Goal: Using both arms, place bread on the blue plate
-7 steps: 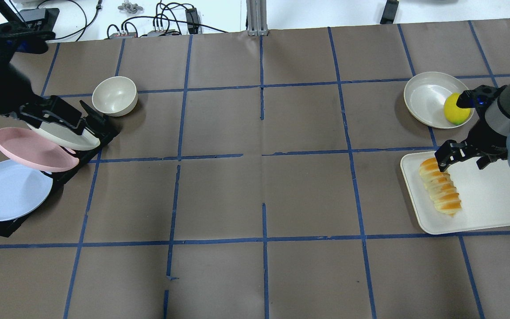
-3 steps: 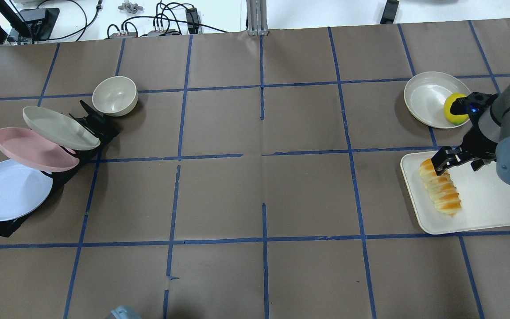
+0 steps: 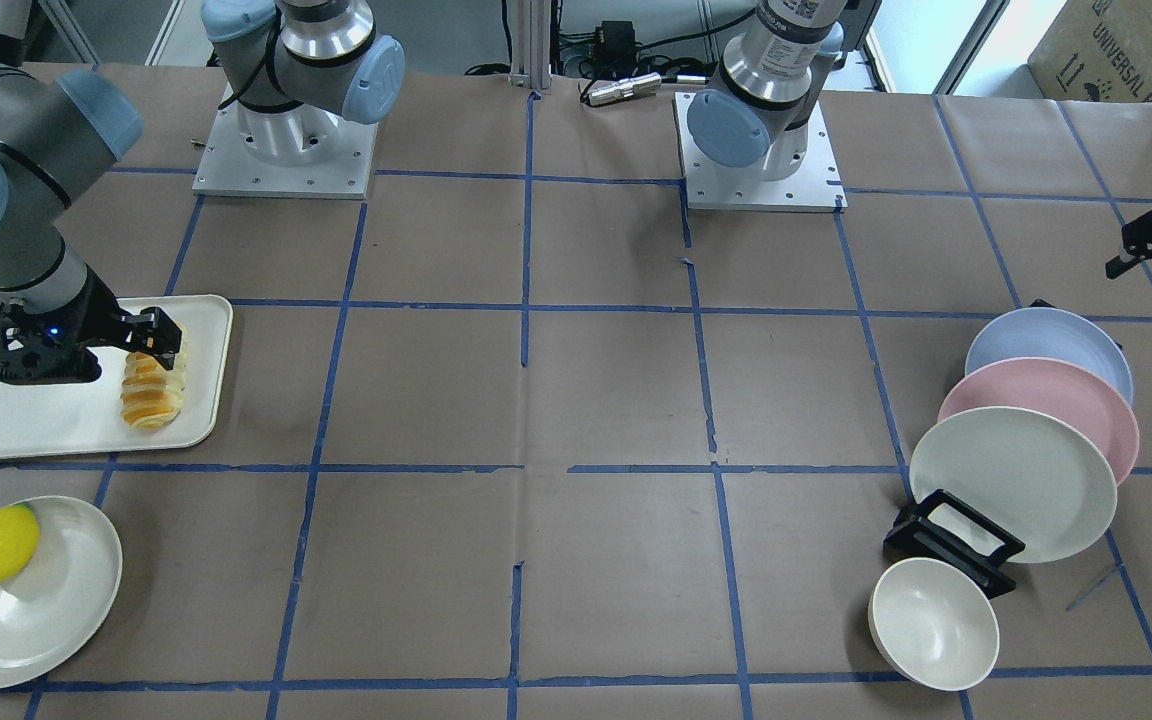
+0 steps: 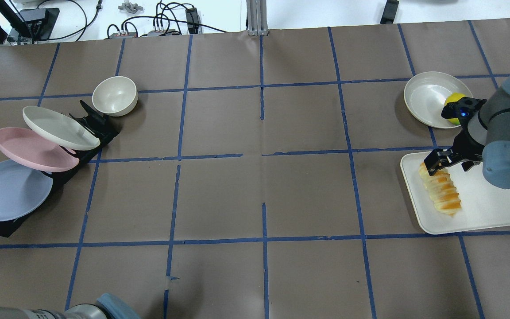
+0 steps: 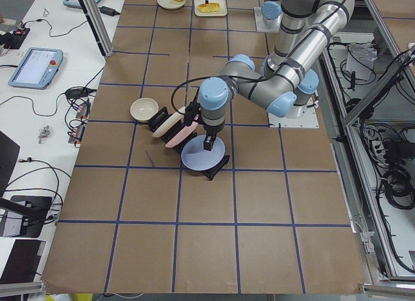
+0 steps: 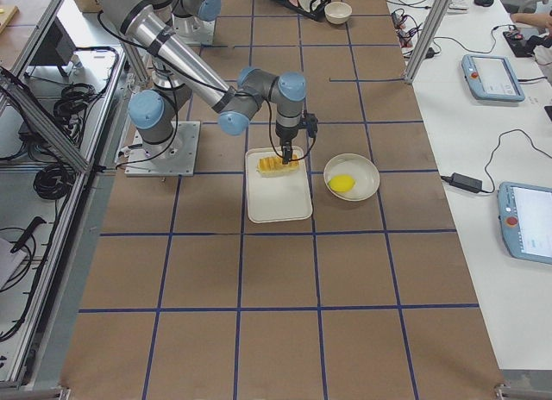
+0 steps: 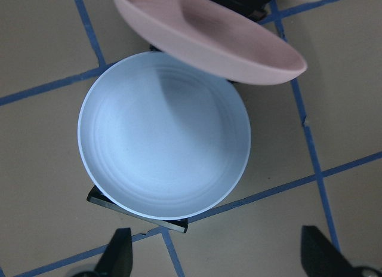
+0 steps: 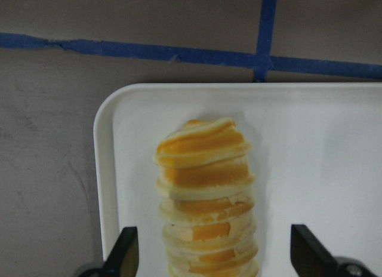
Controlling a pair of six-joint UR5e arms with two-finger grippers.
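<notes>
Bread (image 4: 440, 190) lies flat on the white tray (image 4: 494, 208) on the worktop's (image 4: 308, 195) right side, long axis roughly fore-aft, hugging the tray's inner edge. Right gripper (image 8: 216, 254) points down over it, open, straddling its width. Left gripper (image 7: 218, 254) is open above the racked blue plate (image 7: 164, 134).

The blue plate (image 7: 164, 148) sits partly under the pink plate (image 7: 209, 35) (gripper (image 7: 218, 256) spread wide).

The right gripper (image 4: 449, 163) hangs low, fingers spread wide (pointing straight down); the left gripper (image 7: 218, 259) gapes likewise.
</notes>
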